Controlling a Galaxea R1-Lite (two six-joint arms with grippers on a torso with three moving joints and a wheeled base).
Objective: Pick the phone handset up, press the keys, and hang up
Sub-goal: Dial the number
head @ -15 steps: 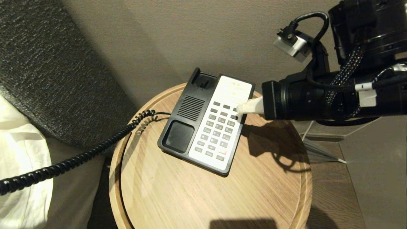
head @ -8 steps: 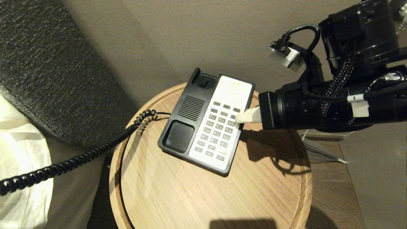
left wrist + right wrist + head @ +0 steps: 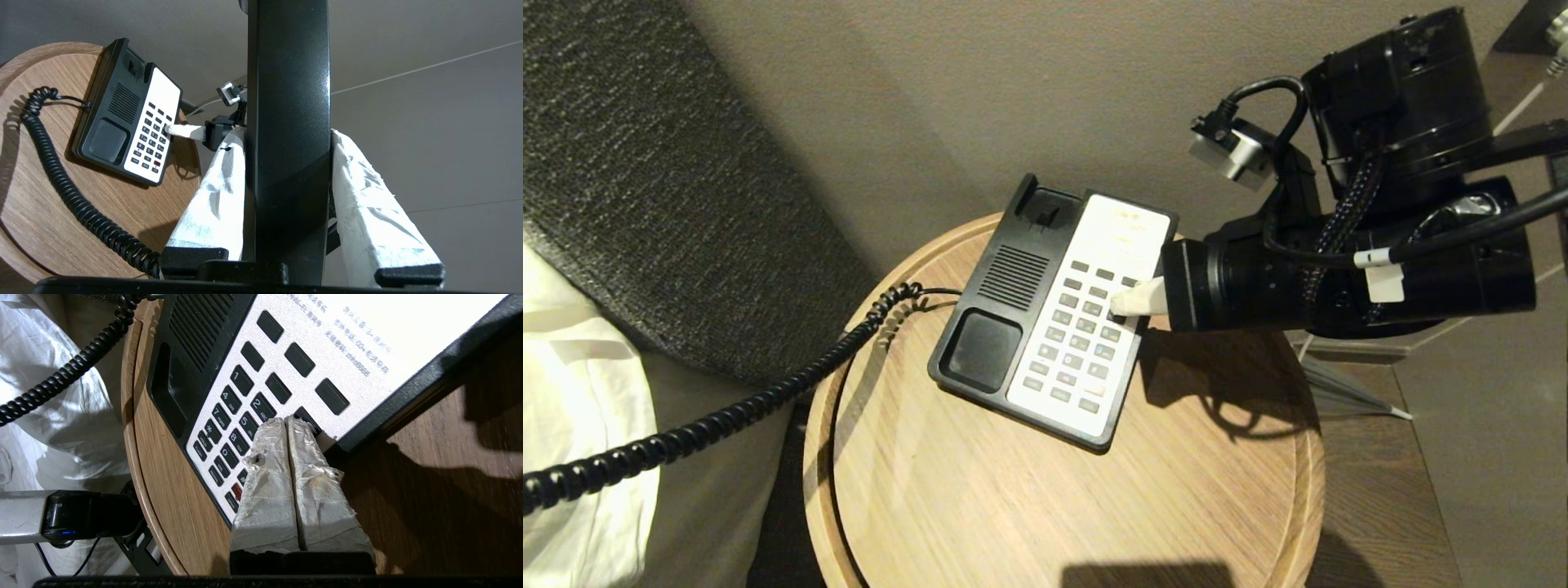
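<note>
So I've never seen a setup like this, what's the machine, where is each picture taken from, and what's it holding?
It's a two-armed robot. One picture looks down from its head; the others come from cameras on each wrist. On the round wooden table sits a phone base. The left gripper holds the phone handset up off the base, with its coiled cord trailing away. The right gripper, fingers shut together, has its tips at the keypad, at one of the keys.

Right gripper (image 3: pixel 289 421) fingers (image 3: pixel 267 473) pressed together, tips on the keypad (image 3: pixel 245 416) of the phone base (image 3: pixel 286 363), at the key beside the 2. Base resting on a round wooden surface (image 3: pixel 429 477); coiled cord (image 3: pixel 69 375) trailing off its edge.
</note>
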